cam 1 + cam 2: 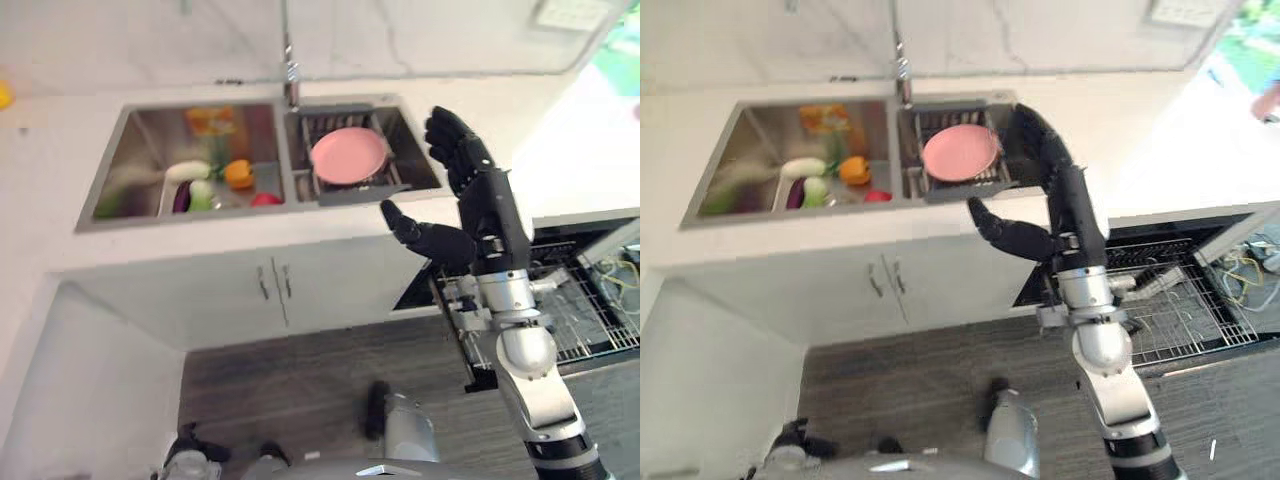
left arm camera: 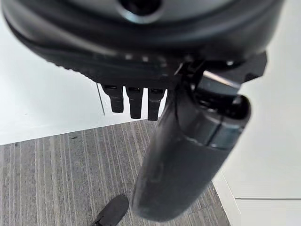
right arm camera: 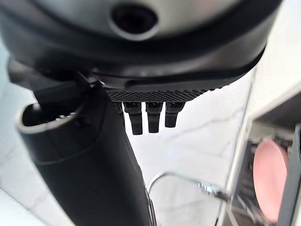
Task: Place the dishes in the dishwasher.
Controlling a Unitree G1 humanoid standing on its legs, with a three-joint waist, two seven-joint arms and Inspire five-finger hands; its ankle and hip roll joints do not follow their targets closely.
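Right hand [image 1: 462, 165] just beside pink plate [image 1: 348, 157]

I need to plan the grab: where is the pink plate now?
The pink plate lies on the dark rack in the sink's right basin, below the faucet.

R arm is raised fwd, right hand [image 1: 470, 190] held open w/ fingers straight, thumb spread out. Left hand [image 2: 141, 70] is seen w/ fingers straight, nothing held.
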